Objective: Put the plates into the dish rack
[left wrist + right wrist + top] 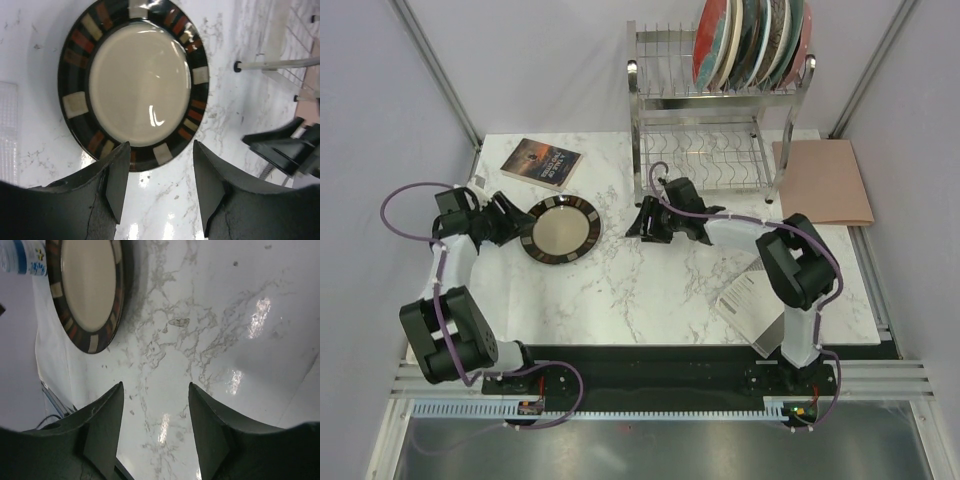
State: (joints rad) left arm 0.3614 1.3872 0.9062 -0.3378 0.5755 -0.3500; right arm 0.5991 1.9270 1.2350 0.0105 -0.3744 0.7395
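Reaching for the one plate not yet racked is, we judge, the step in hand. Several plates (750,40) already stand on edge in the upper tier of the dish rack (642,100) at the far side of the desk (650,290). The brown plate (560,230) with the patterned rim lies flat on the marble, left of the rack and well apart from it.

Our left pincer (512,222) sits at that plate's left edge. From the left wrist we see its fingers (117,175) spread, with the near arc of the rim showing just beyond the tips and in the gap between them. One tip overlaps the rim in that view, but we cannot tell whether it touches. Nothing is pinched.

Our right pincer (642,226) hovers over bare marble to the right of the plate, near it but apart, also spread and empty. Its own camera shows the plate off to the upper left, outside the gap.

The next move, as we read it, calls for getting one finger under the low rim and the other above it, then closing firmly before lifting. A flat plate on smooth marble may slide away instead of tipping up, so the right pincer could steady the far edge. After that comes the carry to the rack, with the plate set upright into a free slot.
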